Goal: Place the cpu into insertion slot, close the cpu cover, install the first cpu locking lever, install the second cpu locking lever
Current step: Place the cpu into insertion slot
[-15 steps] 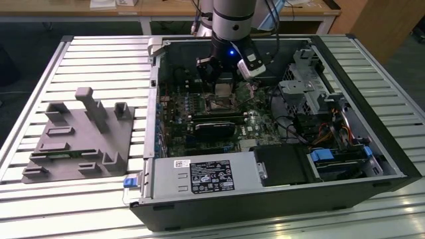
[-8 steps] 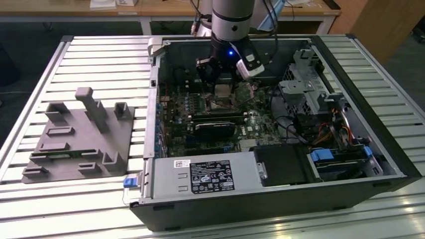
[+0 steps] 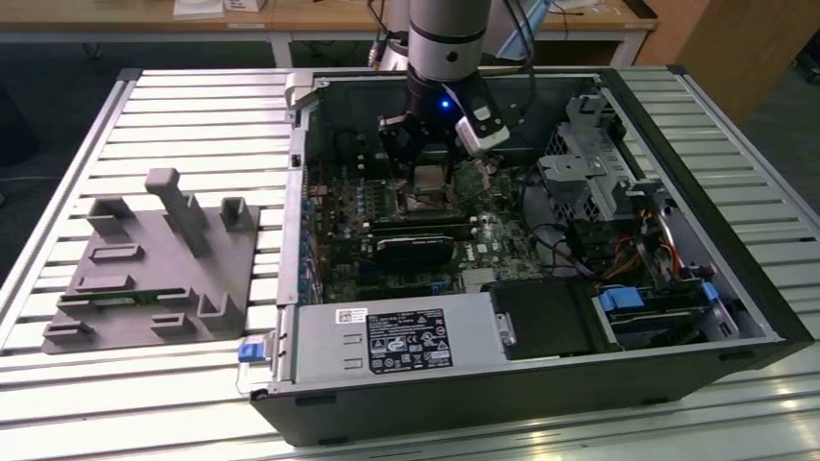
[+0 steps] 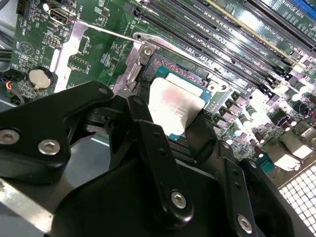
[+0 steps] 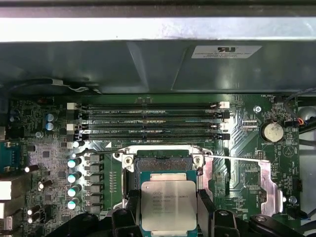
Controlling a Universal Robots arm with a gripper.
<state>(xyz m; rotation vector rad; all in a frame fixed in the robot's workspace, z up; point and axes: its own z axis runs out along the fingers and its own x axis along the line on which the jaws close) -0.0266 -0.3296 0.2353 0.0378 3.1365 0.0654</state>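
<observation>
cpu (image 5: pixel 169 206) pinched by hand (image 5: pixel 169 213) over insertion slot (image 5: pixel 163 162); exterior view adds whole computer case (image 3: pixel 513 394).

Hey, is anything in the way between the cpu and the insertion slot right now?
Nothing visible does. In the first wrist view the gripper grips the cpu by two opposite edges over the insertion slot, whose exposed part looks bare; the part beneath the chip is hidden.

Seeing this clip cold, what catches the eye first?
The arm reaching into the open computer case, mid exterior view, stands out first. In the first wrist view the gripper clasps the cpu over the insertion slot. A grey moulded fixture lies at the exterior view's left.
</observation>
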